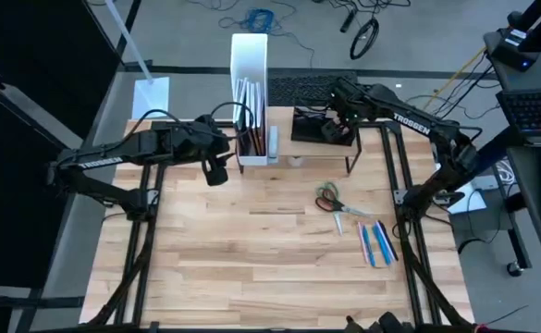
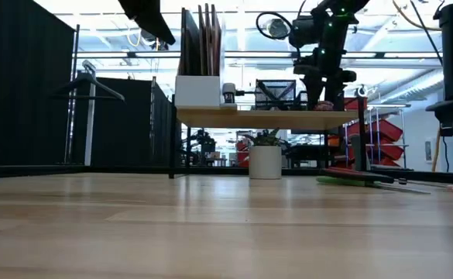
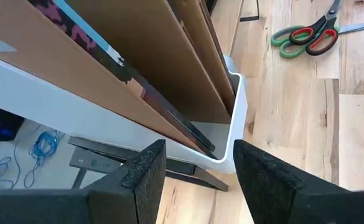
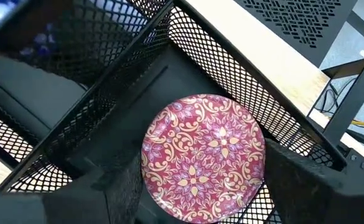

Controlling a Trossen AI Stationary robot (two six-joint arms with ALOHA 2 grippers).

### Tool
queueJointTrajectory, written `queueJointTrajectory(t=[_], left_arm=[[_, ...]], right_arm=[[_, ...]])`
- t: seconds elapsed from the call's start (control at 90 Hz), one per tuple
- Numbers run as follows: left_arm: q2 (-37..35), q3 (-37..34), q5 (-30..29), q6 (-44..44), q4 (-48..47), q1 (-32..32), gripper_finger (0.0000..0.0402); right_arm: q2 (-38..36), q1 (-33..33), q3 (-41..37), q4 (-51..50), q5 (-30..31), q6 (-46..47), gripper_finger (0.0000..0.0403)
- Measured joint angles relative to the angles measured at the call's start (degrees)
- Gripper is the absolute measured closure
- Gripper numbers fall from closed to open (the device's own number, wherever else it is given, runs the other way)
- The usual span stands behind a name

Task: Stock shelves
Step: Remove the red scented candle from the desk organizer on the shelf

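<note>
The shelves [image 2: 265, 118], a low riser with a light-wood top on black legs, stand at the table's far middle. On the top stand a white file box [image 1: 250, 92] with brown folders and a black mesh organizer [image 1: 318, 125]. A round tin [image 4: 203, 152] with a red floral lid sits inside the organizer. My right gripper [image 4: 203, 183] reaches down into the organizer and is shut on the tin. My left gripper [image 3: 197, 168] hovers open, above and just left of the file box's near end [image 3: 231, 124], with nothing between its fingers. My right gripper has the round tin's rim [image 4: 150, 165] pinched between its two fingers, one on each opposite side. The fingers come from above, slanting down into the mesh organizer. The tin lies flat, lid up; whether it rests on the organizer's floor I cannot tell.
Green-and-red scissors [image 1: 328, 199] and several pens [image 1: 376, 242] lie on the table to the right of centre. A small white plant pot [image 2: 265, 161] stands under the shelves. The table's near half is bare wood except for the pens.
</note>
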Motion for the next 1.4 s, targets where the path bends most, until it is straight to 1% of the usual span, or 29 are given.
queueJointTrajectory(t=[0.056, 0.2, 0.744, 0.911, 1.067, 1.156, 1.3, 1.4], left_arm=[[0.0, 0.0, 0.0, 0.0, 0.0, 0.0, 0.0226], [0.0, 0.0, 0.0, 0.0, 0.0, 0.0, 0.0226], [0.0, 0.0, 0.0, 0.0, 0.0, 0.0, 0.0226], [0.0, 0.0, 0.0, 0.0, 0.0, 0.0, 0.0226], [0.0, 0.0, 0.0, 0.0, 0.0, 0.0, 0.0226], [0.0, 0.0, 0.0, 0.0, 0.0, 0.0, 0.0226], [0.0, 0.0, 0.0, 0.0, 0.0, 0.0, 0.0226], [0.0, 0.0, 0.0, 0.0, 0.0, 0.0, 0.0226]], right_arm=[[0.2, 0.1, 1.2, 0.1, -1.7, 0.0, 0.0141], [0.6, 0.2, 4.4, -2.6, -2.9, -0.2, 0.0141], [0.3, 0.5, 15.2, -14.7, -0.7, -0.8, 0.0141], [0.0, 0.5, 19.1, -21.5, -0.6, -0.8, 0.0141], [-2.2, 0.4, 19.4, -25.8, -0.2, 0.8, 0.0142], [-3.9, 0.4, 18.9, -27.1, 1.3, 2.1, 0.0141], [-8.2, 0.3, 16.3, -27.1, 1.1, 4.5, 0.0142], [-11.6, 0.3, 13.0, -27.1, 1.3, 7.0, 0.0142]])
